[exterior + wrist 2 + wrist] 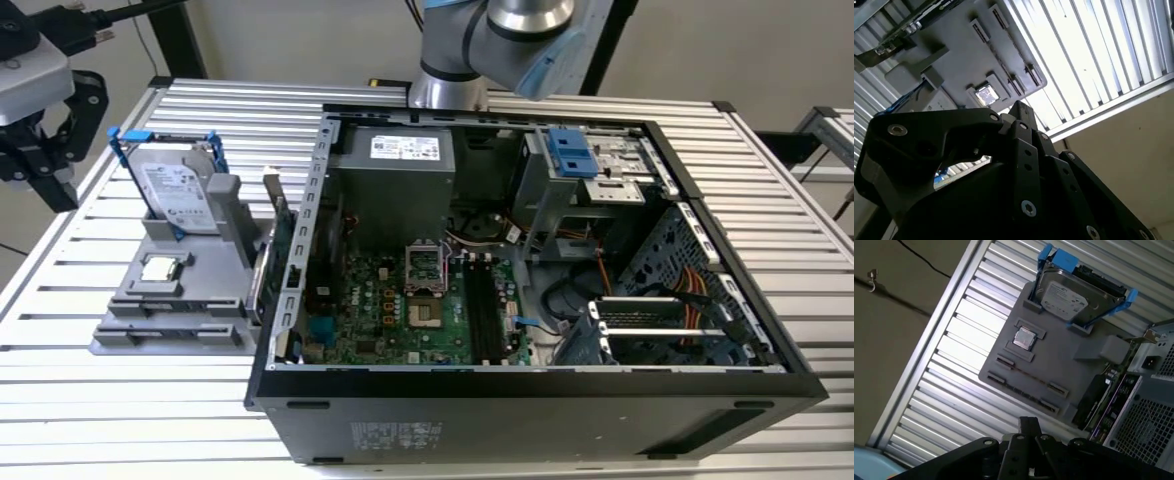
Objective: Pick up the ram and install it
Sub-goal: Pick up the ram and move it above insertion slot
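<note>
The ram [1028, 375] looks like a thin dark strip standing on edge in a slot of the grey holder [1054, 352], between two end clips. My gripper [54, 196] hangs at the exterior view's far left, above the table's edge and to the left of the holder, well apart from the ram. Its black fingers meet in a single tip in both wrist views [1029, 424] [1019, 107], shut with nothing between them. The open computer case [315, 300] shows its motherboard with long black slots [483, 310].
On the holder, a silver hard drive with blue handles [178, 190] stands upright and a small square processor chip [160, 268] lies flat. A dark expansion card [264, 275] stands between holder and case. The arm's base [447, 90] rises behind the case.
</note>
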Controlling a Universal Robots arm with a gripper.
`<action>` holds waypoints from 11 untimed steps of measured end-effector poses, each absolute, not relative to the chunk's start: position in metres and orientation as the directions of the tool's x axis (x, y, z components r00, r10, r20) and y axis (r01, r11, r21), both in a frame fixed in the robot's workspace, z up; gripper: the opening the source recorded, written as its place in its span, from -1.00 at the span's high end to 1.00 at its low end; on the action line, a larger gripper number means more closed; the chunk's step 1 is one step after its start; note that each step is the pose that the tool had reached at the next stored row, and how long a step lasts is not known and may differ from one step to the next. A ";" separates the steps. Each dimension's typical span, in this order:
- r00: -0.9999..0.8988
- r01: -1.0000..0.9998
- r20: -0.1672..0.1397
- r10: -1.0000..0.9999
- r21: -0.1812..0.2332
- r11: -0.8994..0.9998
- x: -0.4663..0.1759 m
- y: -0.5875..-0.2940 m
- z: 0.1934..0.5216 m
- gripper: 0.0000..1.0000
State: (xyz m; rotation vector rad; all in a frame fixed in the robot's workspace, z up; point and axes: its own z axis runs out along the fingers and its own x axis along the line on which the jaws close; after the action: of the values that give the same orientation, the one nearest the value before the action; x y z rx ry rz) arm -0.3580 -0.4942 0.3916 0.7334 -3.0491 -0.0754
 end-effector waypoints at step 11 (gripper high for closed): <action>-0.860 -0.509 -0.007 -0.509 0.048 0.859 -0.358 -0.494 0.392 1.00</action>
State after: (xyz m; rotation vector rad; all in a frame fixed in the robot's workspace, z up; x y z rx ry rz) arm -0.3582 -0.4942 0.3917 0.8281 -3.0231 -0.0749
